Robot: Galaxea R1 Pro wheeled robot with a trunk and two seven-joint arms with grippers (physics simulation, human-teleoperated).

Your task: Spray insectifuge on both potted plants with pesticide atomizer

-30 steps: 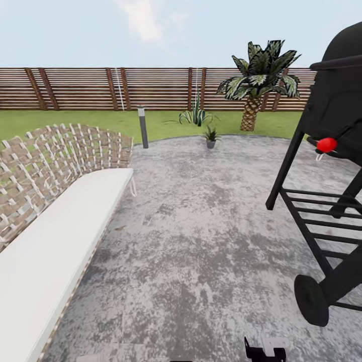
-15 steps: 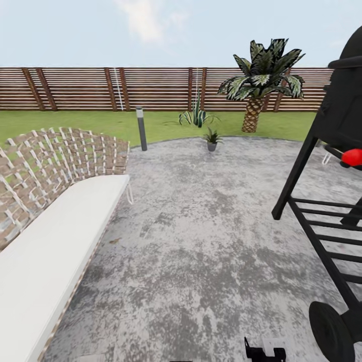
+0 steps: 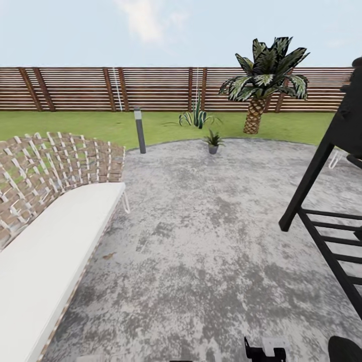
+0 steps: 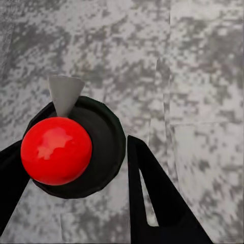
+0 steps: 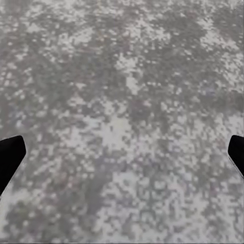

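Gripping a round black atomizer (image 4: 96, 152) with glossy red cap, left jaws (image 4: 76, 193); right jaws (image 5: 122, 152) spread over mottled paving (image 5: 122, 76).

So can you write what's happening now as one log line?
phase: driving over paving | left gripper: holding atomizer | right gripper: open, empty | potted plant: ahead by lawn edge

left wrist: black tapered fingers (image 4: 152, 203) | right wrist: black fingertips (image 5: 10, 152)

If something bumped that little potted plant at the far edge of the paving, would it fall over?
Probably easily. The potted plant stands in a tiny grey pot with leaves spreading wider than it, so it looks top-heavy and light. It stands free on flat stone paving, so a light nudge might slide it instead.
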